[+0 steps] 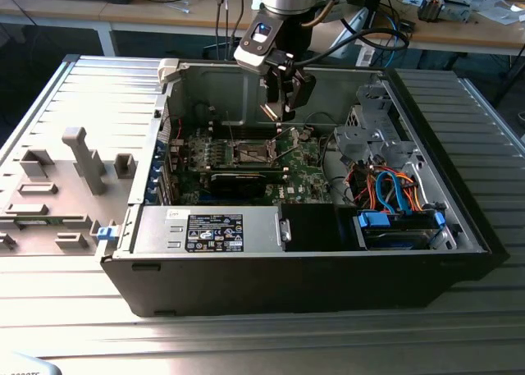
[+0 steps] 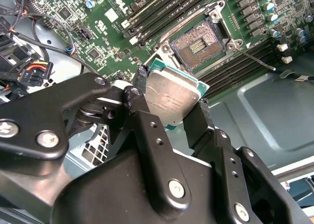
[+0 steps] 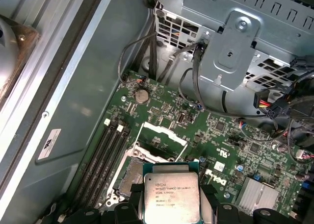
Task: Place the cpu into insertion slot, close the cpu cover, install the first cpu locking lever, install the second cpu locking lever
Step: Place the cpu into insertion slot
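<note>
My gripper (image 1: 277, 111) hangs inside the open computer case, above the green motherboard (image 1: 303, 166). It is shut on the cpu (image 2: 171, 97), a silver-faced square chip pinched by its edges between the black fingers (image 2: 140, 111). The cpu (image 3: 170, 194) hovers over the insertion slot (image 2: 200, 45), apart from it. The slot's dark contact field lies bare inside its silver rim. The cpu cover (image 3: 164, 132) stands swung open on the slot's right side. One thin locking lever (image 2: 255, 61) sticks out loose beside the slot.
A silver drive cage (image 1: 365, 133) with orange and blue cables stands at the exterior view's right. The labelled power-supply box (image 1: 215, 231) fills the case's front. Long memory slots (image 2: 167, 11) run beside the socket. A grey fixture tray (image 1: 61, 182) lies outside the case.
</note>
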